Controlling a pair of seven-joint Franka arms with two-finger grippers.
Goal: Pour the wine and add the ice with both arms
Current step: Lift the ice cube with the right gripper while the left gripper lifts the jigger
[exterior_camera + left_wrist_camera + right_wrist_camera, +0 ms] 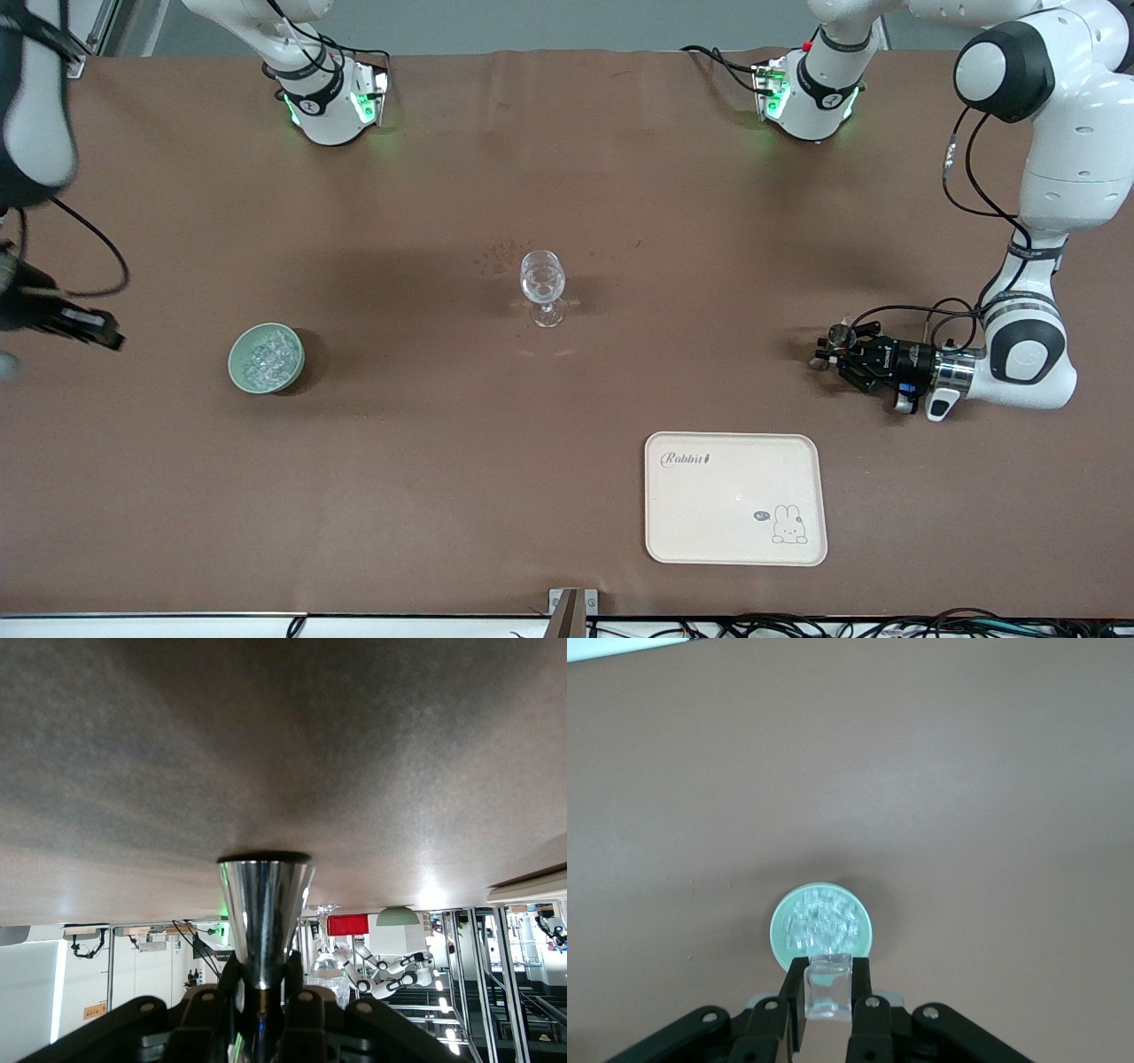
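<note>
My left gripper (833,352) reaches in level and low at the left arm's end of the table. It is shut on the waist of the silvery jigger (265,904), which stands with its rim on the brown table. The same jigger (839,336) glints at the fingertips in the front view. No wine shows in any view. High over the pale green bowl (780,935), my right gripper (828,974) is shut on one clear ice cube (828,988). Several more pieces of ice (266,356) fill the bowl. The stemmed glass (542,282) stands mid-table.
A cream tray (735,532) with a rabbit print lies near the front camera, closer to it than the left gripper. The right arm (35,115) hangs high at the right arm's end. Both arm bases (330,106) stand along the table's edge farthest from the camera.
</note>
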